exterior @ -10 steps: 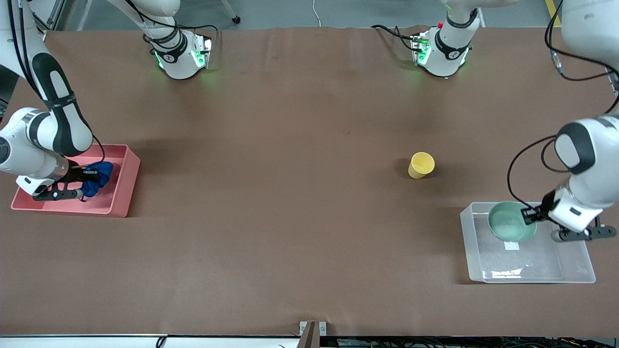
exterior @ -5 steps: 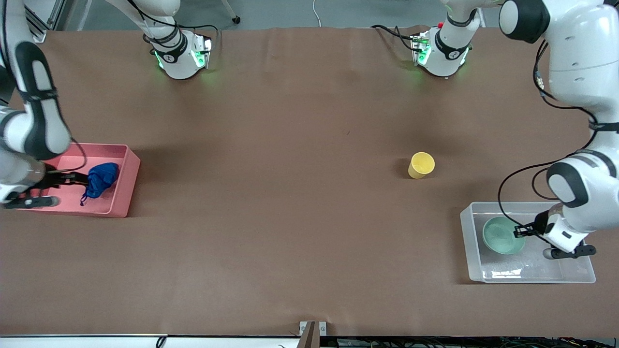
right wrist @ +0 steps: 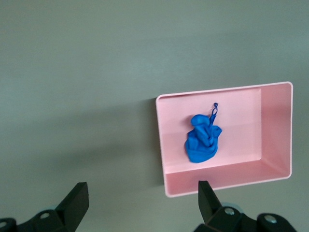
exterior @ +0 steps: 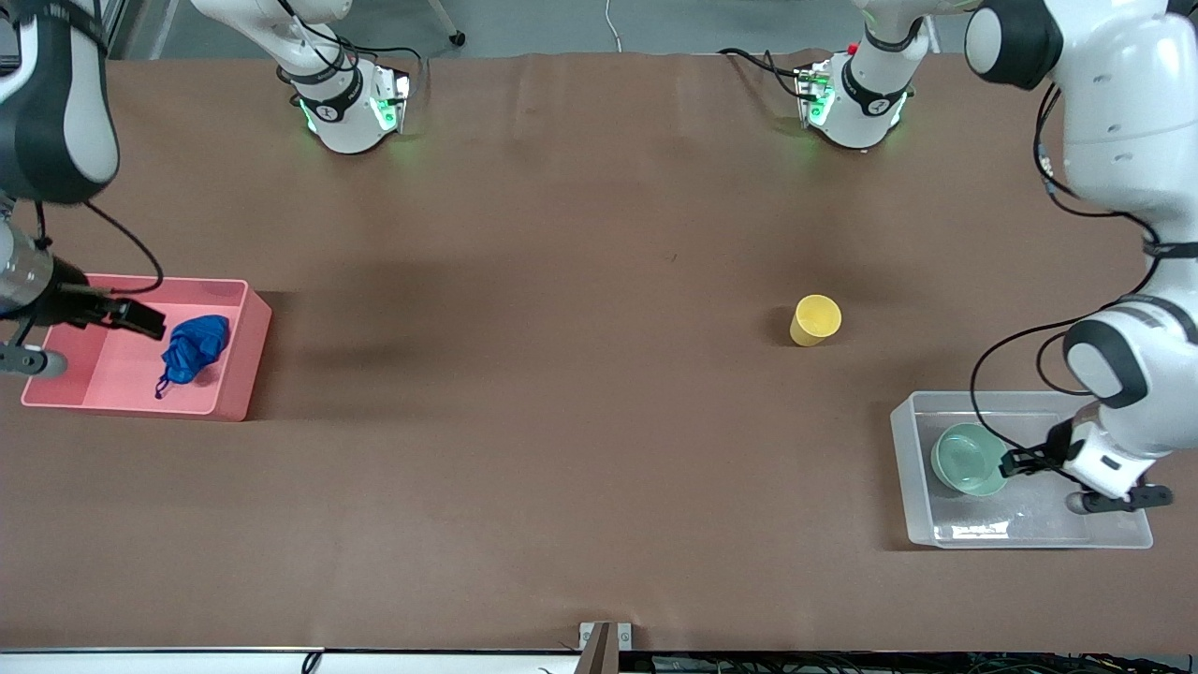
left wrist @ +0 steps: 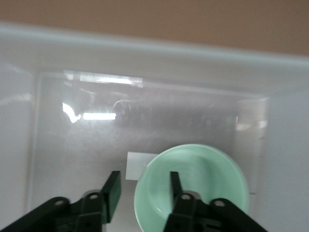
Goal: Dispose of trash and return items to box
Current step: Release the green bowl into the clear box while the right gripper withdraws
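Note:
The mint-green bowl (exterior: 964,457) (left wrist: 203,183) rests on the floor of the clear box (exterior: 1029,526) (left wrist: 96,145), partly over its white square mark. My left gripper (exterior: 1015,461) (left wrist: 143,187) is low inside the box and open. Its fingers straddle the bowl's rim, one inside and one outside, with a gap showing. The blue trash (exterior: 192,346) (right wrist: 203,142) lies loose in the pink bin (exterior: 239,360) (right wrist: 231,176). My right gripper (exterior: 140,320) (right wrist: 141,198) hangs wide open above that bin's end, holding nothing. The yellow cup (exterior: 815,320) stands alone on the table.
Brown table covering runs between the two bins. Both arm bases (exterior: 351,108) (exterior: 852,103) stand along the table edge farthest from the front camera. The left arm's upper links rise above the box.
My left gripper lowered the bowl into the box and opened off it. My right gripper let go of the blue trash in the pink bin, rose and drew back toward the table's end.

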Motion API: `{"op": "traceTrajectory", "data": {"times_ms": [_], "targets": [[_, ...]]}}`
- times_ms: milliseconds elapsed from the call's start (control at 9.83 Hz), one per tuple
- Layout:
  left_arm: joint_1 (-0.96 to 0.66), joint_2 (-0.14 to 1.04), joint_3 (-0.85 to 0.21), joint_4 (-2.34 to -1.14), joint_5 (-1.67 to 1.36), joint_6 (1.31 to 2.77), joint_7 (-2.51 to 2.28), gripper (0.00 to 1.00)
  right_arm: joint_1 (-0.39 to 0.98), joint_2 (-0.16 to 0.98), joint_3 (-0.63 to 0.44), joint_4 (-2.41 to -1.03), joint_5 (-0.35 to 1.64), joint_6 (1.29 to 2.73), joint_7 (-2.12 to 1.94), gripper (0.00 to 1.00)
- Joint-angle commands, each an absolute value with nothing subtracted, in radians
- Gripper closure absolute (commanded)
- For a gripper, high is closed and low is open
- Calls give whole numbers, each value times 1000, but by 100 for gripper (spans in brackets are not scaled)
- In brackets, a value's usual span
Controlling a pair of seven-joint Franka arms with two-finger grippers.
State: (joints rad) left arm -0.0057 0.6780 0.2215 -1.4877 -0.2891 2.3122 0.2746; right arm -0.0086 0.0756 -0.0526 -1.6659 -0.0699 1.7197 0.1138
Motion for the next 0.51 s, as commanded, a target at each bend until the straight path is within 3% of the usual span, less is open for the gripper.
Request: {"op": "traceTrajectory", "data": {"times_ms": [0, 407], "targets": [[-15, 426, 175, -1738, -185, 2307, 267, 0, -49, -8, -75, -1587, 9, 1576, 77, 0], [-14, 131, 23, -2108, -75, 2307, 173, 0, -81, -8, -71, -1531, 21, 1511, 61, 0]]}}
